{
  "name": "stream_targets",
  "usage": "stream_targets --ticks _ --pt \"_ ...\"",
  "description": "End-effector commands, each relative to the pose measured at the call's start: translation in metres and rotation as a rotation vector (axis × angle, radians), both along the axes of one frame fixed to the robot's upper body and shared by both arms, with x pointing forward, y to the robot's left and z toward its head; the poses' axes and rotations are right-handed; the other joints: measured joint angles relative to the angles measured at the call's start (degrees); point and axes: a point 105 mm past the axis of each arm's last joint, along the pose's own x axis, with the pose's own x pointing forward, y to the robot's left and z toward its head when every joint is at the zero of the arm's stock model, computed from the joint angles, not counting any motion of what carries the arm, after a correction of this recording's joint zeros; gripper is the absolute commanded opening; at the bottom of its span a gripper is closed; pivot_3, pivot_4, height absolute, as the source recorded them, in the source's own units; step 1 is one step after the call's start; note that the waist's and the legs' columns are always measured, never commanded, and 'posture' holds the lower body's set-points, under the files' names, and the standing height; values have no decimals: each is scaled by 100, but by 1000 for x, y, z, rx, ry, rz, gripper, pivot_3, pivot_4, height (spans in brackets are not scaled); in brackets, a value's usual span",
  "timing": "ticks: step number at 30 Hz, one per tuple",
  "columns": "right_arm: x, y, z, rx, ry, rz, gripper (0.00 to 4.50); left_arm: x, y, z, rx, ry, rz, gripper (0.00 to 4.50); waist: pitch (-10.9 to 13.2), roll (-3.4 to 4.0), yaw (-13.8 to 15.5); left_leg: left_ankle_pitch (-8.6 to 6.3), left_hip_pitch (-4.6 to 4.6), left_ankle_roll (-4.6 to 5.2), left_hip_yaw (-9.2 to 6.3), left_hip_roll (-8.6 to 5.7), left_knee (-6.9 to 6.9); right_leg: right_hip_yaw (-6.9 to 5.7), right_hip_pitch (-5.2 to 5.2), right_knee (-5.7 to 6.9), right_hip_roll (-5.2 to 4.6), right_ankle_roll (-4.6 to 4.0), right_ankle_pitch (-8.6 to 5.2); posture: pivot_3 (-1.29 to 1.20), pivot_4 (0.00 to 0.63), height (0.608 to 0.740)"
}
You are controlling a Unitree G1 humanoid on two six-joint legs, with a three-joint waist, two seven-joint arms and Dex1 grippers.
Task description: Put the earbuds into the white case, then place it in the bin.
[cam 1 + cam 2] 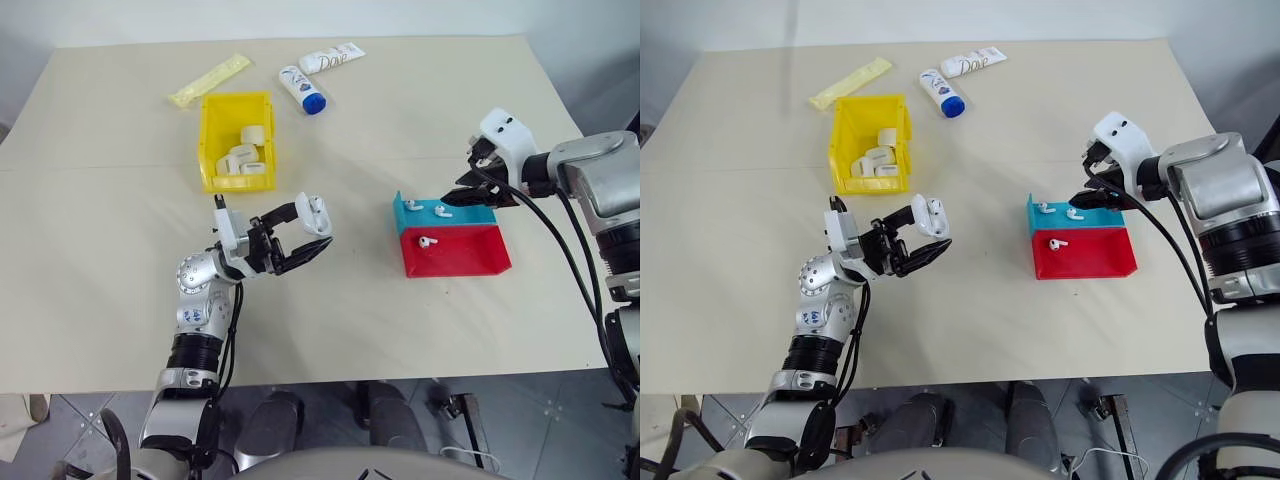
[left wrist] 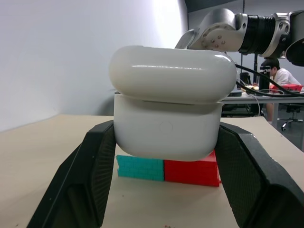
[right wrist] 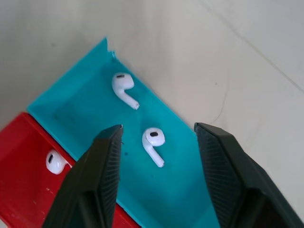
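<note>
right end effector point(image 3: 156, 137) hangs over the blue half of the blue-and-red tray point(image 1: 470, 262) at the right of the head view, its two black fingers spread with one earbud point(image 3: 153, 144) lying between them, untouched so far. a second earbud point(image 3: 124, 88) lies just beyond it on the blue floor, and a third point(image 3: 55, 162) sits in the red half. left end effector point(image 2: 166, 156) at lower centre-left pinches the white case point(image 2: 167, 114) by its sides, lid hinged open, held clear of the desk point(image 1: 400, 110). the yellow bin point(image 1: 212, 140) sits at upper left, already holding several white cases.

the step in hand looks like picking the near earbud. to do it well, lower straight down so the fingers bracket the stem and bulb evenly, and close gently: the bud is small, glossy and likely to squirt sideways or skate across the tray floor. keep clear of the second bud so it is not nudged. the case should be held steady with its opening presented upward for the drop
</note>
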Motion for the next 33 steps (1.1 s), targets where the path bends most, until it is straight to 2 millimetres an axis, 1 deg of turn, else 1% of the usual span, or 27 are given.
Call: stream_targets --ticks 1,9,14,18,27,33 --pt "4 2 6 -25 -4 23 2618 -4 0 9 -17 -43 5 2760 0 1 -12 0 -1 0 1 0 0 1 -3 2 0 0 0 0 150 740" --pt "16 1 -7 -52 41 -9 2618 -9 -1 8 -22 -43 2 2760 -2 3 -63 1 -6 -1 4 -2 0 3 -11 6 0 -2 1 0 150 740" --pt "22 -1 -11 -58 59 -34 2618 -12 0 7 -23 -42 9 2760 -2 3 -112 2 -10 -2 3 -1 -1 3 -17 7 0 -4 1 0 150 740" --pt "24 -1 -14 -58 72 -41 2618 -15 2 6 -21 -41 18 2760 -7 11 -128 2 -10 -3 4 -1 -2 3 -19 8 0 -5 1 0 150 740" --pt "28 11 -15 -3 87 -29 2618 -18 2 7 -26 -39 29 2760 -8 14 -126 4 -12 -4 7 -3 -1 4 -24 12 0 -7 2 0 150 740" --pt "27 11 -20 -14 101 -25 2618 -18 2 7 -25 -37 35 2760 -10 16 -129 4 -13 -5 8 -2 -1 4 -27 14 0 -7 3 0 150 740"
